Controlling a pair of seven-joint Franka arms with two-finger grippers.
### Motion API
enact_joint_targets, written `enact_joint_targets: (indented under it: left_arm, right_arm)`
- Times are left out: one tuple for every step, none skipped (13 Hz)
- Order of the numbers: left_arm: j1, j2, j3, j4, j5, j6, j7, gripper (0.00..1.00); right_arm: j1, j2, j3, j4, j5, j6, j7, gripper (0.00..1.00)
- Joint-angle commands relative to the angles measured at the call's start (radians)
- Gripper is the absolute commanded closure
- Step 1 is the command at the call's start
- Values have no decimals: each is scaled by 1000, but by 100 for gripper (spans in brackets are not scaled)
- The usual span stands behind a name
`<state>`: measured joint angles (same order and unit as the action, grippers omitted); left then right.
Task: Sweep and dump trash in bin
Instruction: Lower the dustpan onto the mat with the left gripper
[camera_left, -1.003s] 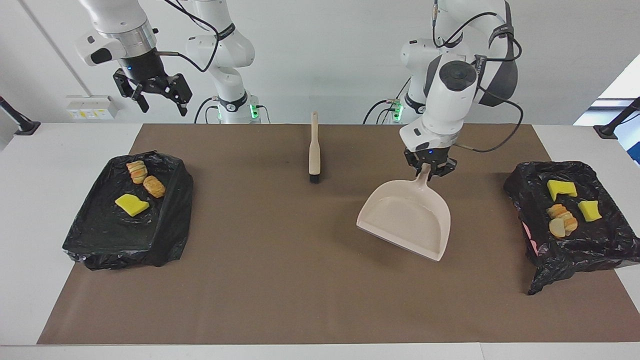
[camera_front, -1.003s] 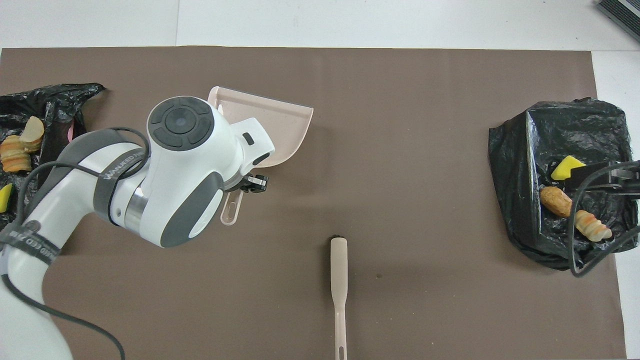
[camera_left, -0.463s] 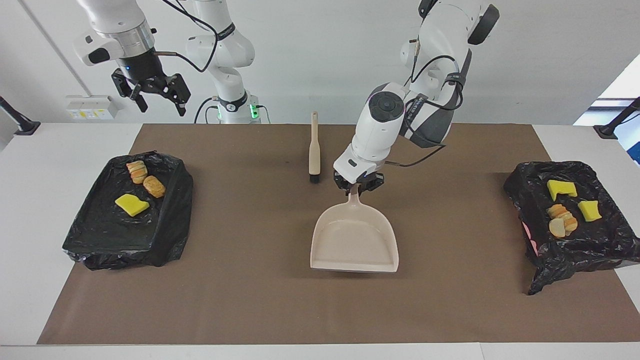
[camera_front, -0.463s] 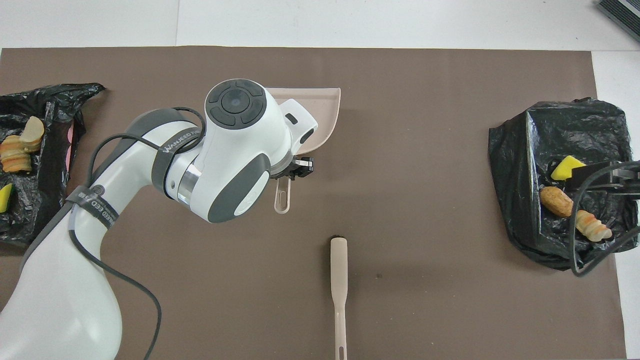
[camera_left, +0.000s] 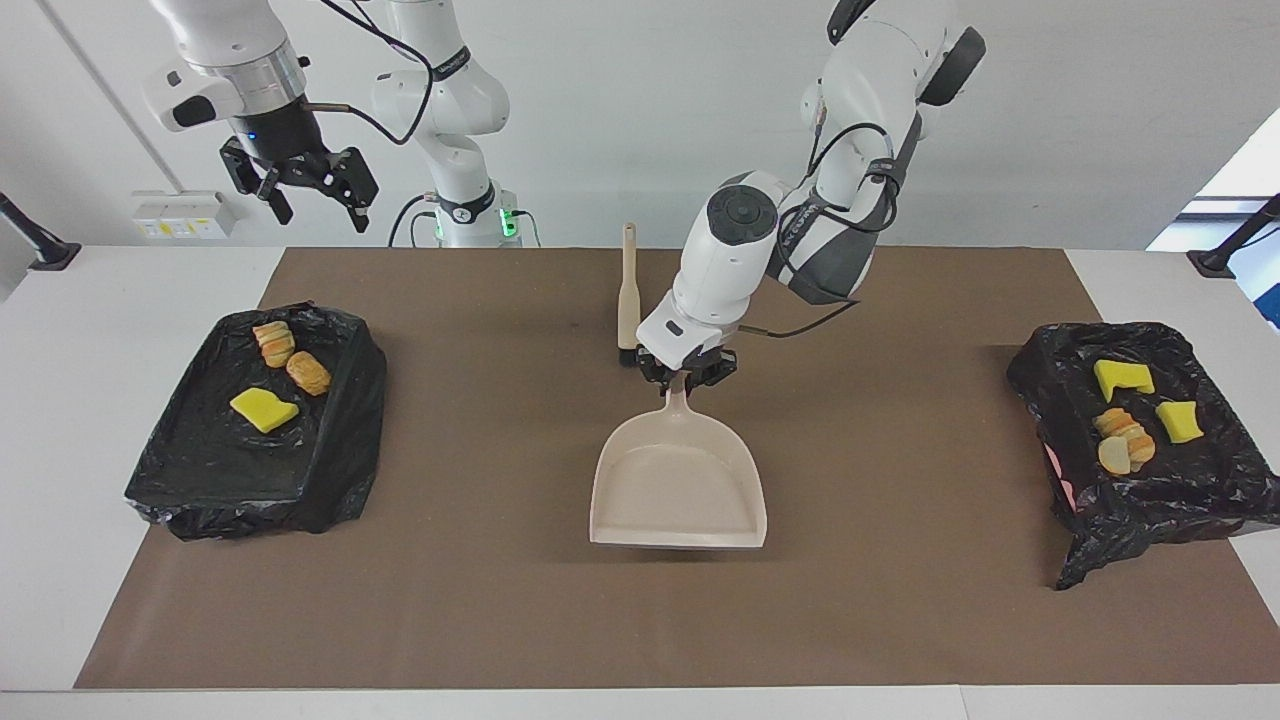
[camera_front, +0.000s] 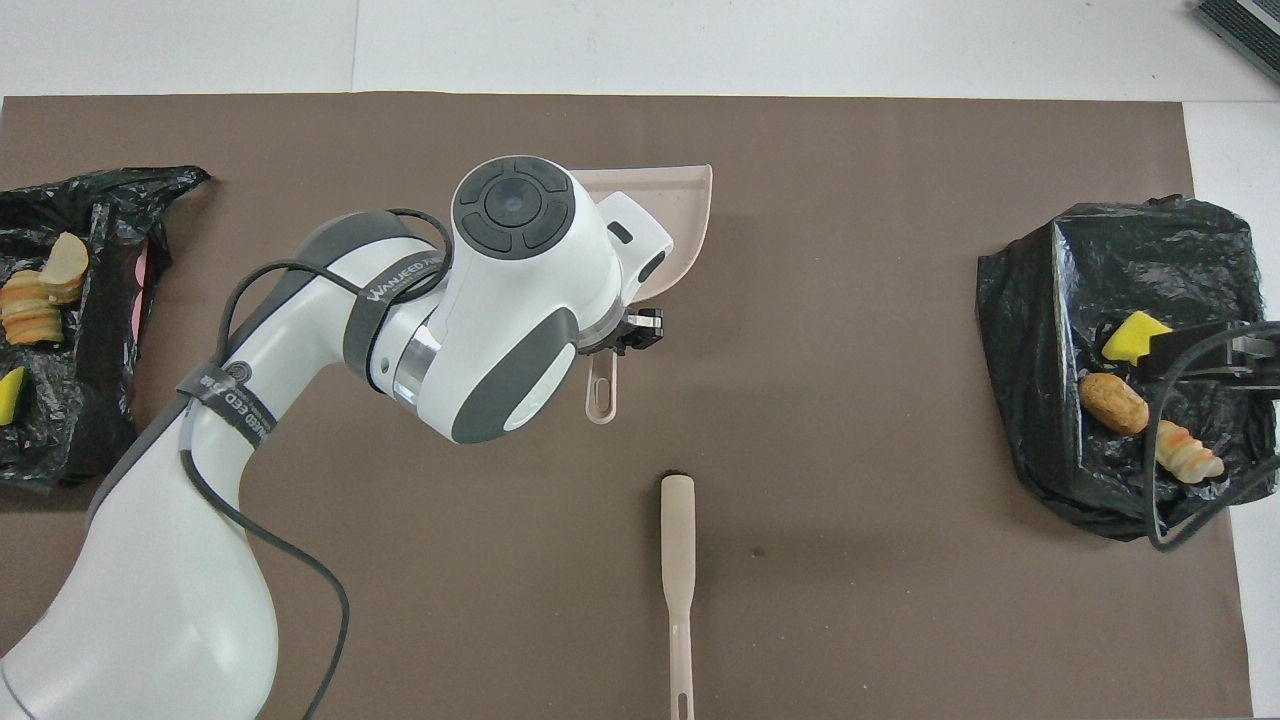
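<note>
Two black-bag-lined bins (camera_left: 255, 425), (camera_left: 1150, 440) at mid-left & mid-right of facing view, one per table end. Bin at right arm's end: 1 yellow sponge chunk (camera_left: 263, 409), 2 tan-orange bread lumps (camera_left: 290, 358) toward its upper edge. Bin at left arm's end: 2 yellow chunks (camera_left: 1122, 378), (camera_left: 1179, 421), striped tan-orange lump w/ pale beige slice (camera_left: 1125, 440) between & below them. All trash in bins.

Beige dustpan (camera_left: 680, 485) at frame centre, pan empty, mouth toward lower edge of facing view, low over brown mat (camera_left: 500, 600); can't tell if touching. Left gripper (camera_left: 688, 372) clamped on dustpan handle, just above pan in facing view. Beige brush (camera_left: 628, 300) flat on mat, upper centre, bristles just beside left gripper, not held. Right gripper (camera_left: 310, 195) up in air at upper left of facing view, above bin at that end, fingers apart, holding nothing.

Writing: "WANJEED" partly legible on left arm's grey strap (camera_front: 395, 282) in overhead view; rest unreadable.
</note>
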<state>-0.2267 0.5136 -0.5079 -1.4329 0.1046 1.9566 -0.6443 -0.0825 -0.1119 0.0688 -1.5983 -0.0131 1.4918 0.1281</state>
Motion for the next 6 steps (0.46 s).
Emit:
enact_joint_targets:
  left_arm:
    - [-16,28,5,45,23,24,-26,100]
    - [-28,32,5,43,24,22,-26,100]
    - [-39,46,6,46,38,22,-26,100]
    - [-40,66,6,52,58,24,-28,100]
    - [-49,75,6,61,66,24,-40,100]
    - [-66,101,8,75,78,24,-58,100]
  right_arm:
    - [-8,-12,-4,-8,16,-4,-22,0]
    - [-8,-14,-4,-8,16,-2,-21,0]
    - [-8,-12,-4,-8,16,-1,-21,0]
    - [-8,-12,-4,-8,16,8,-21,0]
    - [-8,-12,-4,-8,16,16,-21,0]
    - [-8,-12,-4,-8,16,19,-19,0]
